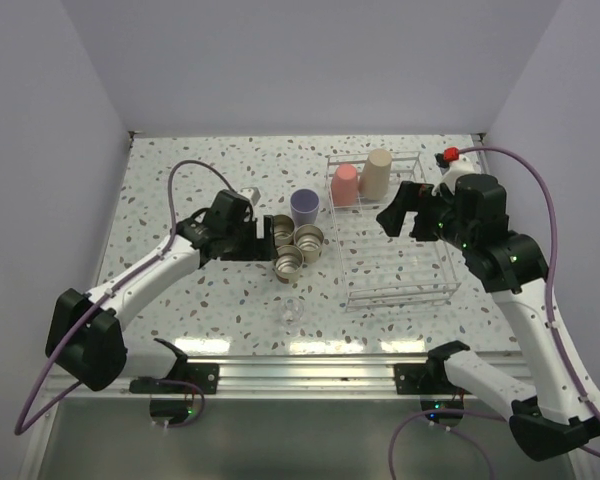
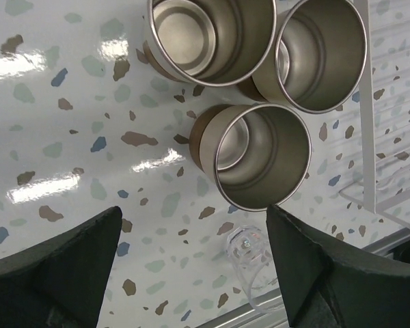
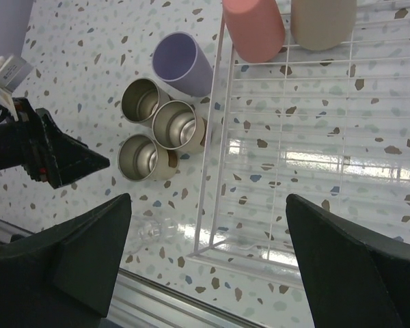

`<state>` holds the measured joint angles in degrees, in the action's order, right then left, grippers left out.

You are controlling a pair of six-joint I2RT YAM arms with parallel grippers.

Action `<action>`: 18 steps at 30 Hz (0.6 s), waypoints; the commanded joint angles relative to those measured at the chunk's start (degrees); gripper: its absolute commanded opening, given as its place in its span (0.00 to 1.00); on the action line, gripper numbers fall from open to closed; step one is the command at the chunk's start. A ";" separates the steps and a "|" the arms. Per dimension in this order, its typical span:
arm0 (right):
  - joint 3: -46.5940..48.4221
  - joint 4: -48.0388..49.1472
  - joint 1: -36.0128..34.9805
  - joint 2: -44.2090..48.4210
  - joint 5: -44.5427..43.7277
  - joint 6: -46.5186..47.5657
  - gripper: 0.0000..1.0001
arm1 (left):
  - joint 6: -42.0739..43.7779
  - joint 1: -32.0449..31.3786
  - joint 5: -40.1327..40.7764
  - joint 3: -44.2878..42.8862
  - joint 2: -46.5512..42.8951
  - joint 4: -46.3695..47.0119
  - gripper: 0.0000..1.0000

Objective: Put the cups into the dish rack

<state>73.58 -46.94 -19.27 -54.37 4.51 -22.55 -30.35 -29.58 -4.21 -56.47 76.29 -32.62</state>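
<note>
The clear dish rack (image 1: 400, 270) lies right of centre. A pink-red cup (image 1: 345, 184) and a taller tan cup (image 1: 377, 174) stand upside down at its far end. A lavender cup (image 1: 305, 207) and three short beige cups (image 1: 288, 264) with metallic insides stand open-side up on the table left of the rack. My left gripper (image 1: 264, 243) is open and empty just left of the beige cups; its wrist view shows the nearest one (image 2: 260, 164) between the fingertips. My right gripper (image 1: 404, 216) is open and empty above the rack (image 3: 314, 171).
A small clear glass (image 1: 293, 312) stands upright on the speckled table, near the front metal rail and just left of the rack's near corner. It also shows in the left wrist view (image 2: 249, 249). Walls close in the table on three sides.
</note>
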 commanded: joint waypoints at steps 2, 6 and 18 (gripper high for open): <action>1.04 0.00 -0.77 -0.65 0.76 1.28 0.98 | -4.10 -2.49 1.31 2.50 0.08 5.80 0.88; -0.10 1.14 -0.95 -0.65 1.99 0.40 0.98 | -4.63 -3.46 1.48 2.59 1.75 6.87 0.85; -1.25 0.80 -0.86 0.14 0.15 0.66 0.98 | -4.55 -4.17 2.63 1.45 6.59 8.54 0.61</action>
<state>72.99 -46.74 -19.88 -55.07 5.28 -22.46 -34.13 -33.19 -2.66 -54.00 82.24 -26.96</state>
